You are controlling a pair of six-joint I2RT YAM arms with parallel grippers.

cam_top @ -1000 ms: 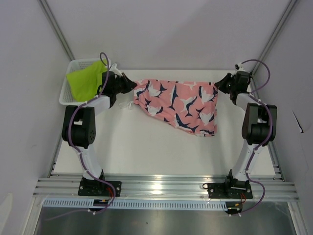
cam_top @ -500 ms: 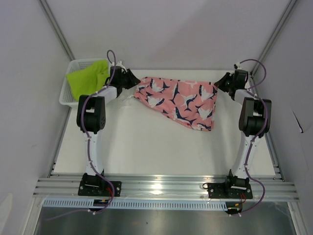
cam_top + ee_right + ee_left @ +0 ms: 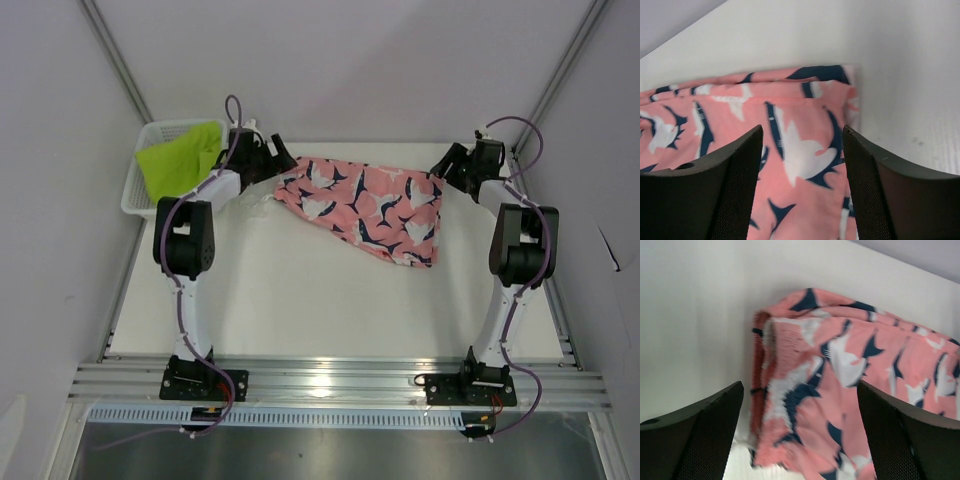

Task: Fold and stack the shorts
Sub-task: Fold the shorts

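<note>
Pink shorts (image 3: 365, 205) lying across the far side of the table (image 3: 300, 290), left gripper (image 3: 276, 164) and right gripper (image 3: 446, 162) spread open at either end, grabbing nothing, green shorts (image 3: 175, 165) in the basket (image 3: 135, 192) far left.

Both arms are stretched fwd from their bases at the near edge of the worktop, w/ elbows raised. The left arm (image 3: 185, 240) is leaned toward the far left corner and its wrist is turned inward, so the left pincer (image 3: 276, 160) is pointed to the right. The right arm (image 3: 520, 245) is held nearly straight along the right side, and the right pincer (image 3: 445, 160) is pointed to the left. In the wrist views the jaws of both are seen apart, the left ones wider. Neither pincer is closed on anything.
</note>
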